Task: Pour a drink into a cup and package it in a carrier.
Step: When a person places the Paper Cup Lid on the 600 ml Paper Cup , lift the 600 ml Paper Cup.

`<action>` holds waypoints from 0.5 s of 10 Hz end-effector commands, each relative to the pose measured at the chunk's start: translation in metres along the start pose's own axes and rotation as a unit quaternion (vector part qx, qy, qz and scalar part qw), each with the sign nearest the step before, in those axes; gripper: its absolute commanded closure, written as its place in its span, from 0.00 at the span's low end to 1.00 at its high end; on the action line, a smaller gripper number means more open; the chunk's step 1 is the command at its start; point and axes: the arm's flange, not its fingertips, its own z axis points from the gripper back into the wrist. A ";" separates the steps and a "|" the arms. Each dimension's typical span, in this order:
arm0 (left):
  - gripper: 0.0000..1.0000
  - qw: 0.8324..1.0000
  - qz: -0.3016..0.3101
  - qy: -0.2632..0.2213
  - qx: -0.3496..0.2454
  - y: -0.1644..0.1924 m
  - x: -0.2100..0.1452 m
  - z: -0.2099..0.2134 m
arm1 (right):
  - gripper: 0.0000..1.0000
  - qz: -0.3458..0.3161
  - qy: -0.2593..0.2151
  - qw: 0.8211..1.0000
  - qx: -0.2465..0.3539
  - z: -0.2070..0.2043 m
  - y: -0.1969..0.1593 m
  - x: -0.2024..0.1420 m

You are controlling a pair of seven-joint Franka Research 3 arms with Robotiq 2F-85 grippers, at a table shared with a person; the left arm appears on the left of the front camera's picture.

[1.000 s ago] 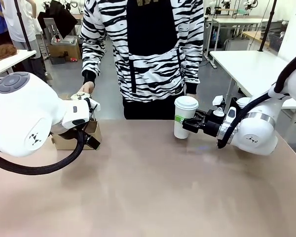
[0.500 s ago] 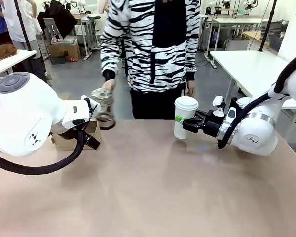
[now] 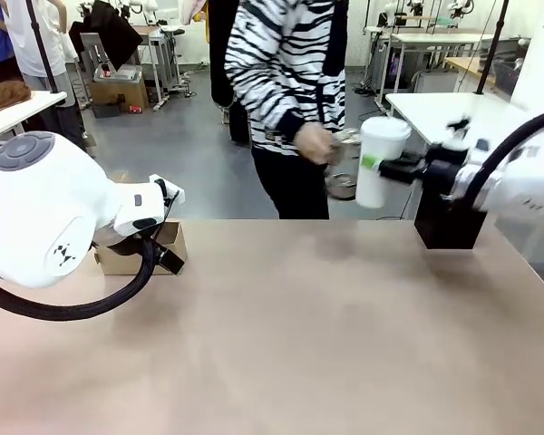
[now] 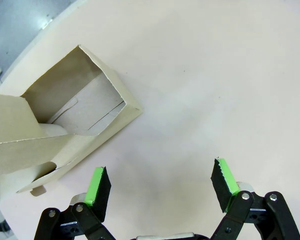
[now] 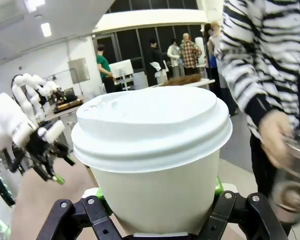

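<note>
right pincer (image 3: 378,169) is clamped on the cup (image 3: 382,149), green pads pressed to its sides about halfway up. it holds the cup upright in the air, clear of the table (image 3: 281,335), out at two o'clock from the table's middle. the white domed lid (image 5: 150,125) sits on top. just beside the cup, at its nine o'clock in the front view, a person in a striped top has a hand (image 3: 314,142) around a glass jug (image 3: 343,174). the jug is blurred, but a little dark drink (image 5: 286,196) shows at its bottom. hand and jug are near the cup, and i can't tell if they touch it.

left pincer (image 4: 162,186) is spread wide open with nothing between its fingers, hanging over bare table. the carrier (image 4: 85,112) lies at its ten o'clock, apart from the fingers. in the front view it sits near the table's far edge at ten o'clock, half hidden behind the left arm.
</note>
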 end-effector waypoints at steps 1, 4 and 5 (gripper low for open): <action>0.00 1.000 0.000 0.000 -0.001 0.000 0.000 0.000 | 0.20 -0.008 0.027 1.000 0.002 0.015 0.023 0.058; 0.00 1.000 0.000 0.000 -0.001 0.000 0.000 0.000 | 0.20 -0.013 0.016 0.999 0.038 0.018 0.039 0.123; 0.00 1.000 0.000 0.000 -0.001 0.000 0.000 0.000 | 0.20 -0.008 0.020 0.999 0.040 0.015 0.045 0.134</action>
